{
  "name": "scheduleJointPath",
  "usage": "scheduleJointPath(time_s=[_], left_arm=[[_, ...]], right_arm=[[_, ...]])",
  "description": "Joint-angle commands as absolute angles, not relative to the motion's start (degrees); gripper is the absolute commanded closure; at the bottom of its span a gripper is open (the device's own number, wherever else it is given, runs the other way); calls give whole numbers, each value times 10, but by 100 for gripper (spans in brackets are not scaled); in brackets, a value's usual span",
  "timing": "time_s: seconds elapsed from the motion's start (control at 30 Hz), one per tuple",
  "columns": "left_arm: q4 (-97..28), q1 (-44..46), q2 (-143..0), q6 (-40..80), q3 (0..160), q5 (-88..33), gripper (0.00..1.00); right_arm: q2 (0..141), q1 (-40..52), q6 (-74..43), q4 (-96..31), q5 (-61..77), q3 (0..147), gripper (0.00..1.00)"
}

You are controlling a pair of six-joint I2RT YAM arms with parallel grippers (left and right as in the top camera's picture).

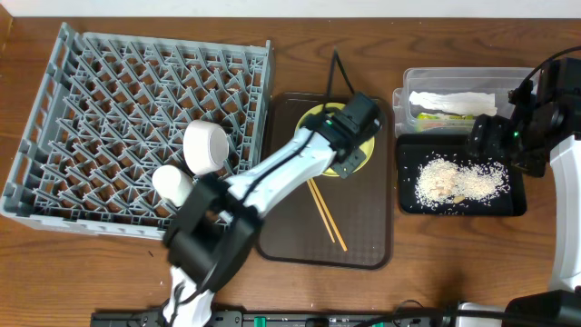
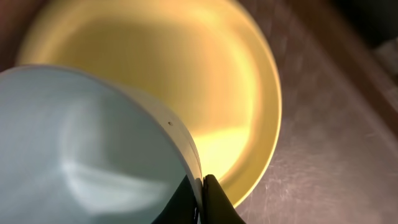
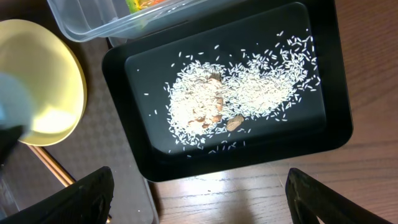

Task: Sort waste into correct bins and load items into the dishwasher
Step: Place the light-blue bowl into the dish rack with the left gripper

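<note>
My left gripper (image 2: 202, 196) is shut on the rim of the light blue bowl (image 2: 81, 155), which is held above the yellow plate (image 2: 186, 74). From overhead, this gripper (image 1: 349, 153) covers the bowl, and only the plate's edge (image 1: 366, 154) shows. Two chopsticks (image 1: 325, 213) lie beside the plate. The white bowl (image 1: 207, 145) and cream cup (image 1: 172, 184) stand in the grey dishwasher rack (image 1: 109, 82). Rice crumbs (image 3: 236, 99) lie in the black tray (image 3: 339, 124). The clear tub (image 1: 404, 100) holds the napkin (image 1: 452, 98) and the wrapper (image 1: 445, 113). My right gripper (image 3: 208, 199) hangs open over the black tray.
The plate and chopsticks rest on a dark brown serving tray (image 1: 363, 218) between the rack and the two bins. A black cable (image 1: 334, 73) runs behind it. The right arm (image 1: 536, 118) stands at the table's right edge.
</note>
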State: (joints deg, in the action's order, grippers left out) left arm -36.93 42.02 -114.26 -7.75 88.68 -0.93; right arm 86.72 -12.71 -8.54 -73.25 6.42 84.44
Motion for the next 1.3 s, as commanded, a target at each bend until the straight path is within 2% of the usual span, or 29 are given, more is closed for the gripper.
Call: scheduleJointPath(time_s=[0.0, 0.13, 0.33, 0.57, 0.8, 1.03, 1.27], left_arm=[[-369, 388, -1051, -79, 905, -9, 93], [-367, 327, -986, -79, 905, -62, 93], [-350, 185, -950, -57, 905, -297, 93], [-324, 29, -986, -17, 905, -540, 92], [-249, -62, -1063, 74, 905, -727, 93], [-174, -105, -1143, 200, 905, -810, 92], [-175, -144, -1181, 207, 904, -802, 93]], right_arm=[[857, -131, -90, -733, 65, 854, 14], [857, -131, -90, -733, 65, 854, 14], [857, -131, -90, -733, 65, 854, 14], [857, -131, -90, -733, 65, 854, 14], [857, -131, -90, -733, 65, 854, 15], [857, -131, -90, -734, 65, 854, 15], [857, -131, -90, -735, 65, 854, 15]])
